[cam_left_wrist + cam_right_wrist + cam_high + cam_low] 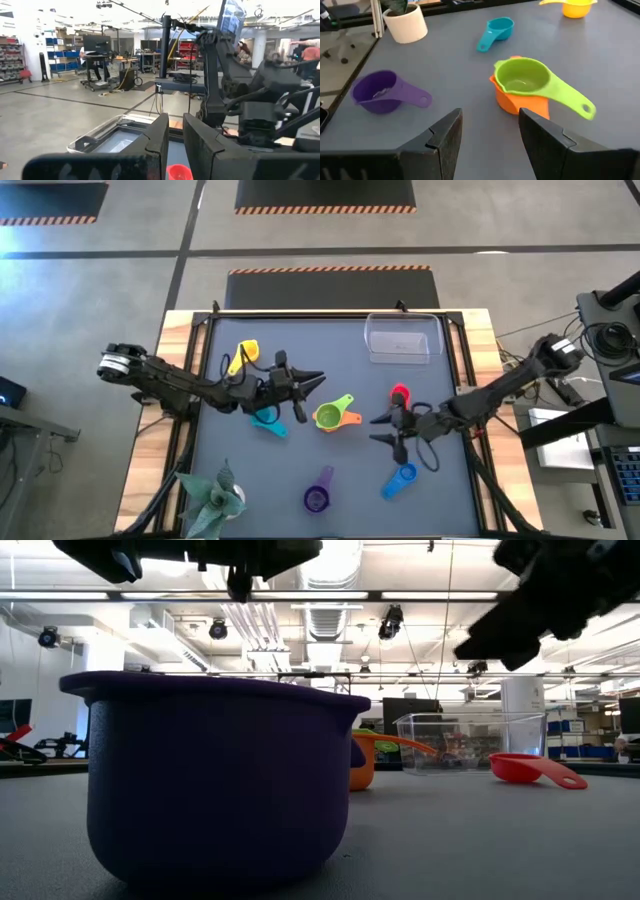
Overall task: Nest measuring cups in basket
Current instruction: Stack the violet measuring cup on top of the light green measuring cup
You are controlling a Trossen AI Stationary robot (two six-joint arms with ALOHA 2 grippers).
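The green cup [329, 416] sits nested in the orange cup [512, 102] at mid-table. The teal cup [267, 421], yellow cup [245, 355], red cup [400, 393], blue cup [400, 479] and purple cup [318, 499] each rest on the mat on their bottoms. The clear basket [403, 338] stands at the far right. My left gripper [318, 379] hovers above the mat, left of the green cup, fingers close together with only a narrow slit, holding nothing. My right gripper [378, 429] is open and empty just right of the green cup, pointing at it [490, 130].
A small potted plant [213, 496] stands at the near left corner. The purple cup [215, 780] fills the low view's foreground. Bare mat lies between the green cup and the basket, and along the near edge between the purple and blue cups.
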